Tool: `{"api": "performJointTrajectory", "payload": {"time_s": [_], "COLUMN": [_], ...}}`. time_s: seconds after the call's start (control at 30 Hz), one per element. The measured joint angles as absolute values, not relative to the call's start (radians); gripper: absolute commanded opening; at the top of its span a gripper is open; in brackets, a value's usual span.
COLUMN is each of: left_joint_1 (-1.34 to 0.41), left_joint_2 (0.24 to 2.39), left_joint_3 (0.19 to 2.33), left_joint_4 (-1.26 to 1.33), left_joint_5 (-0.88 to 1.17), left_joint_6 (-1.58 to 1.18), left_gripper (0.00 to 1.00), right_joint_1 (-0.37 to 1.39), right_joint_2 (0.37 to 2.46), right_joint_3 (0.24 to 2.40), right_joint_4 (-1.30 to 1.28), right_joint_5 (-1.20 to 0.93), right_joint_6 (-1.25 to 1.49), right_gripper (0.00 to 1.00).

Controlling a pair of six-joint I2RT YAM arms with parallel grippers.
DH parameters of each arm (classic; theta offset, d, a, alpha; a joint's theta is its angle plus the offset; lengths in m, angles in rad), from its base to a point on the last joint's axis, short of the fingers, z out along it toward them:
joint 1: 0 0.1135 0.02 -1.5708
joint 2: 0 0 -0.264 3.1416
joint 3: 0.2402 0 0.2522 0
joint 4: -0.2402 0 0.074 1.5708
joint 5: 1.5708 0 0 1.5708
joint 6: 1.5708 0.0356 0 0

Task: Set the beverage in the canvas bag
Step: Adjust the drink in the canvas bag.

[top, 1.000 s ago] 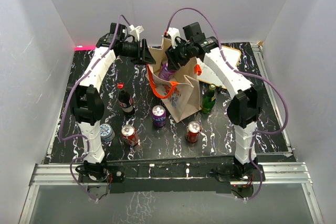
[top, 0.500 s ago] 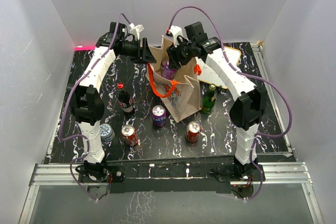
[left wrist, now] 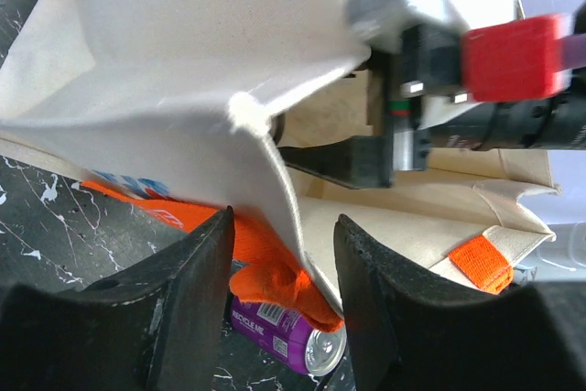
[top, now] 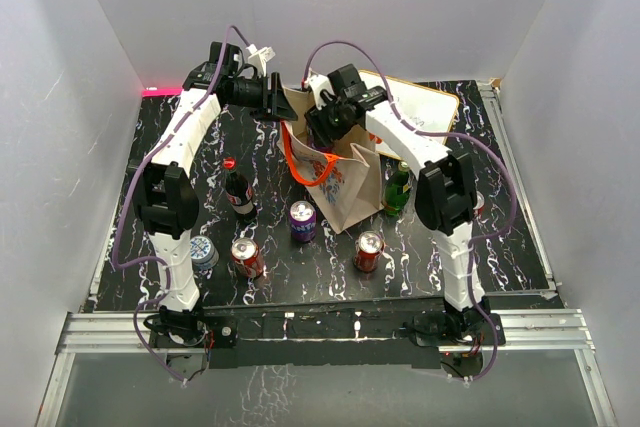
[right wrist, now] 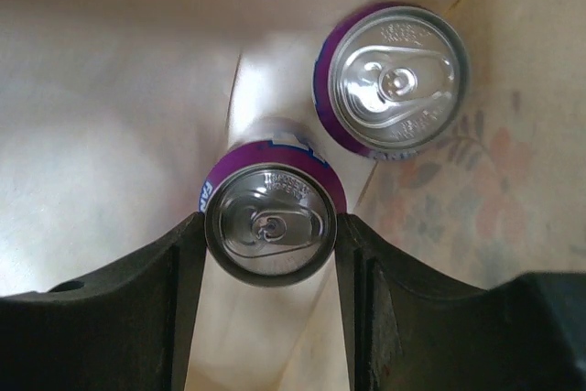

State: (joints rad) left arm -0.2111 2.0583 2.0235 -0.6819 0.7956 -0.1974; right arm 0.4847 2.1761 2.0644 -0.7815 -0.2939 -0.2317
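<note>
Two purple cans (right wrist: 270,217) inside canvas bag (top: 345,182), right gripper (right wrist: 268,258) clasping one

The canvas bag (top: 345,182) hides the right fingers (right wrist: 174,318), apparently inside.

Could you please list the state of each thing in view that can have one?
canvas bag: upright, mouth held open.
left gripper: partly open around the bag's rim.
right gripper: inside the bag, shut on purple can.
purple can: upright, unopened, gripped.
second purple can: upright in bag, unopened.
green bottle: upright beside bag.
</note>
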Motion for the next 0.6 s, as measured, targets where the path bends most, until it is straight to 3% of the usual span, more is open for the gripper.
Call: {"api": "performJointTrajectory", "payload": {"time_s": [0.37,0.6], "left_joint_1": [-0.211,-0.211], "left_joint_2": [2.058,2.058], "left_joint_3": [2.007,1.966], "left_joint_4": [-0.682,-0.685], "left_joint_5": [0.819,0.824], "left_joint_6": [-0.191,-0.182], "left_gripper": [0.32,0.29], "right_joint_1": [0.509,0.508], "right_joint_2": [2.215,2.215], "right_joint_3": [2.141,2.153], "right_joint_4": [-0.813,-0.828], "right_joint_5": [-0.150,-0.070], "right_joint_6": [-0.237,-0.237], "right_gripper": [0.08,0.08]}}
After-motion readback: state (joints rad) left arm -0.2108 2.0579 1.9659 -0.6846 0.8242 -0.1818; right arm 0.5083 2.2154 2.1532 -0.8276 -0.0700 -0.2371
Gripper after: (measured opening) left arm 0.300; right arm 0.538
